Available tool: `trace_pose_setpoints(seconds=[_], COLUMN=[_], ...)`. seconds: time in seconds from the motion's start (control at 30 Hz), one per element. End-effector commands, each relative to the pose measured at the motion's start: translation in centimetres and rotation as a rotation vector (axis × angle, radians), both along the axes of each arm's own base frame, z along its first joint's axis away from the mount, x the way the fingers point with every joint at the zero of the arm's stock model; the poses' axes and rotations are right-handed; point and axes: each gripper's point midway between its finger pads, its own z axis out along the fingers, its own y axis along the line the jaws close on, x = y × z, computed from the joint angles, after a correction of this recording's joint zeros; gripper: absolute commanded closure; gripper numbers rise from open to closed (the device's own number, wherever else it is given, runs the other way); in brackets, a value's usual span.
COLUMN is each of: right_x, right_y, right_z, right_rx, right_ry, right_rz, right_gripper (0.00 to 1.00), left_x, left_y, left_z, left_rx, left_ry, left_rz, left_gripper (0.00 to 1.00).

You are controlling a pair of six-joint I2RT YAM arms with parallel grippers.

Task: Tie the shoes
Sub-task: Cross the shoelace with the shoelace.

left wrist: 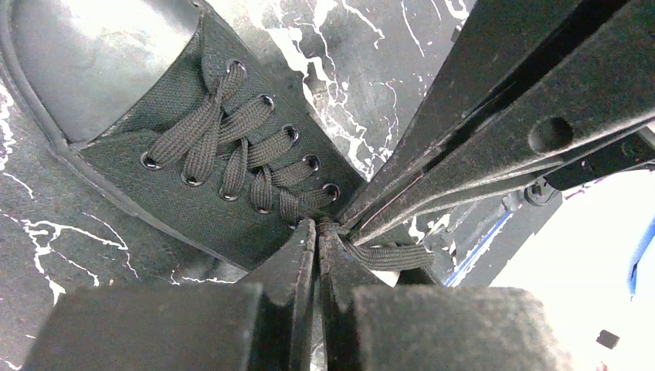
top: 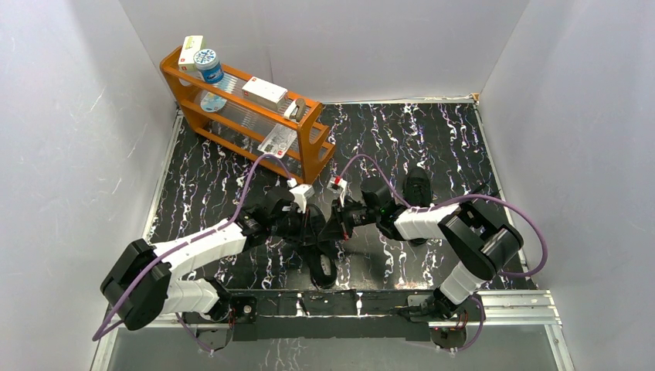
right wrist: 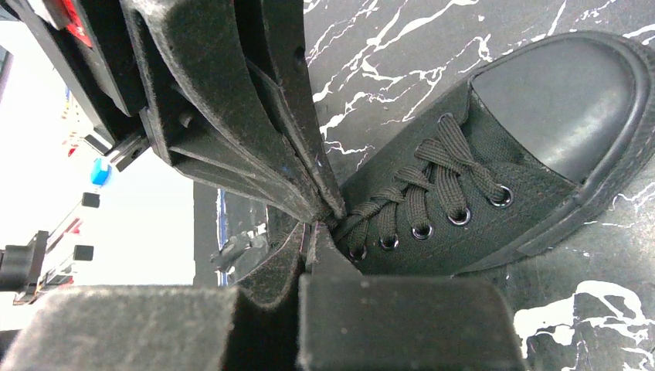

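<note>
One black shoe (top: 323, 261) lies mid-table on the near side, its toe pointing away from the arm bases. In the wrist views its canvas upper (left wrist: 154, 193) (right wrist: 494, 162) and crossed laces (right wrist: 432, 174) fill the frame. My left gripper (top: 327, 221) (left wrist: 317, 226) is shut at the top of the lacing, and a flat lace end (left wrist: 390, 255) runs out from its tips to the right. My right gripper (top: 338, 219) (right wrist: 309, 226) is shut tip to tip against it at the same spot, where the laces bunch. The pinch points are mostly hidden. Another black shoe shows at the right, behind my right arm.
An orange rack (top: 317, 147) holding small boxes and a blue-capped jar stands at the back left. The black marbled tabletop (top: 440, 139) is walled in white on three sides. A metal rail (top: 386, 303) runs along the near edge.
</note>
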Motion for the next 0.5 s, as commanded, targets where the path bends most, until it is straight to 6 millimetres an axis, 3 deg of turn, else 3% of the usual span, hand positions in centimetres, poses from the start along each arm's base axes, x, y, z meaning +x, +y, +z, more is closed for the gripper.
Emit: trace_pose_setpoints(seconds=[0.0,0.1,0.3,0.47], right_x=[-0.9,0.2,1.2,0.1], right_y=[0.7,0.4,0.0,0.2], right_z=[1.7,1.4,1.3,1.7], right_rx=[0.064,0.022,-0.020,0.015], right_ry=[-0.014,-0.031,-0.095,-0.091], right_rz=[0.040,-0.040,-0.104,-0.026], right_gripper=[1.00,1.00,1.00,1.00], left_x=[1.8,2.2,0.5,0.1], left_y=[0.4,0.9,1.4,1.5], left_z=[0.6,0.4,-0.1,-0.5], left_rx=[-0.007,0.021,0.037,0.045], left_ry=[-0.063,-0.069,0.014,0.087], left_rz=[0.098,0.130,0.119,0.171], left_gripper=[1.00,1.00,1.00,1.00])
